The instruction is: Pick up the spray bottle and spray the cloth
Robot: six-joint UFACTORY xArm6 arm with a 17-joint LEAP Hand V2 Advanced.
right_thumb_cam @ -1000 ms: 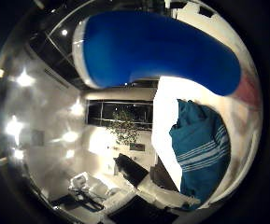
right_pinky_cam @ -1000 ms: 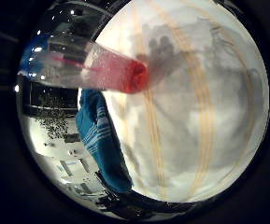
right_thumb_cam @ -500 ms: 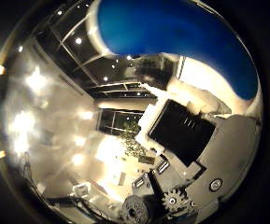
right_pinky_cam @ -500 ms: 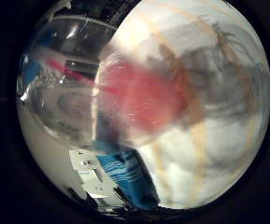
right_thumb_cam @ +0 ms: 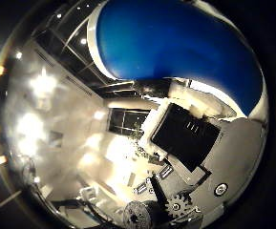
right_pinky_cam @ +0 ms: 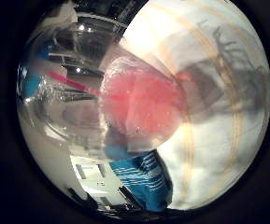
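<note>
The spray bottle fills much of the little finger side palm view: a clear body with red liquid at its base and a pink tube inside. It is close to the palm and above the pale table. Its blue spray head fills one side of the thumb side palm view. My hand shows there as black and white finger parts curled in beside the blue head, with geared parts below. The teal striped cloth lies on the table beside the bottle's base.
The table top has tan stripes, and a dark shadow lies on it past the bottle. Beyond the table edge is a dim room with bright ceiling lights and furniture.
The bottle has come much closer to the palm and now fills the little finger side view. Finger parts have curled into the thumb side view, where the cloth no longer shows.
</note>
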